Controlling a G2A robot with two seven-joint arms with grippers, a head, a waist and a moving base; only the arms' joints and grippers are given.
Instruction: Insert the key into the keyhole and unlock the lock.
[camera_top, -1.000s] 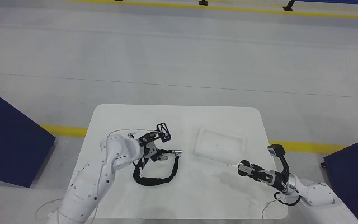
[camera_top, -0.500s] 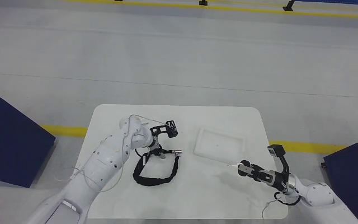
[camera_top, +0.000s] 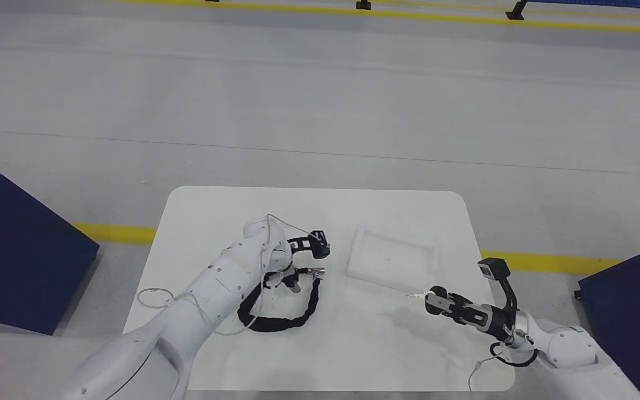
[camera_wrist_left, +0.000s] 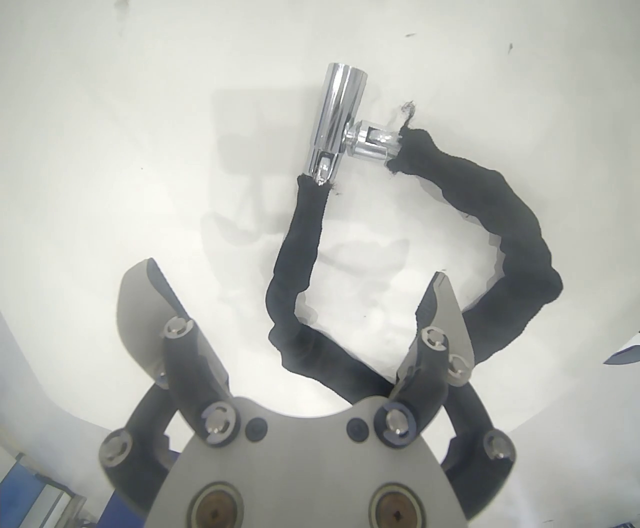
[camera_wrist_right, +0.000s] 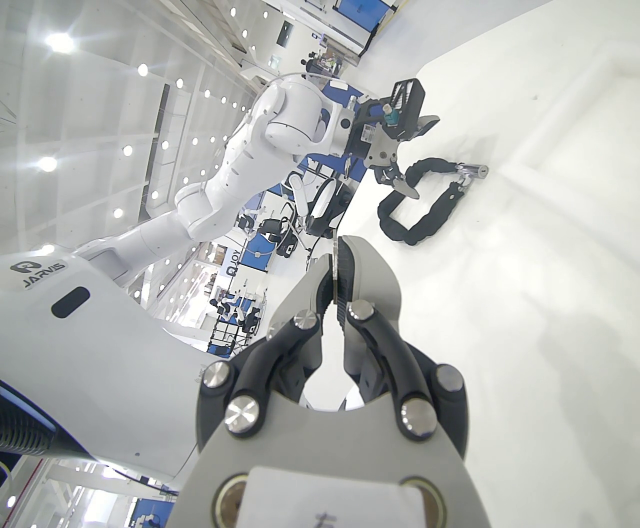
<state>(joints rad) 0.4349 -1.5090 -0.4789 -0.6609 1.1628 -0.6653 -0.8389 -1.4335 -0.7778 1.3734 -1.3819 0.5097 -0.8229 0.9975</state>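
Moved: left arm, lowered toward the table within the last second, wrist now above the lock. Right arm: no change.

Left gripper (camera_wrist_left: 292, 272): jaws spread wide, holding nothing. It is poised over the lock. One finger (camera_wrist_left: 442, 320) is over the inside of the loop and the other is over bare table outside it, so one run of chain passes between them.

Lock (camera_wrist_left: 500, 240): black-sleeved chain, lying flat in a closed loop. Both ends join at the cylinder (camera_wrist_left: 336, 122), which is chrome, lies on its side and sits at the end of the loop nearest the tray.

Right gripper (camera_wrist_right: 336, 250): jaws pressed together on the key (camera_wrist_right: 333, 265), a thin metal blade seen edge-on between the pads. It is well above the table's right part, beside the tray's near corner and well apart from the lock.

Tray (camera_top: 392, 258): white, shallow, between lock and right gripper, set farther back.

Table (camera_top: 400, 350): white, rounded corners.
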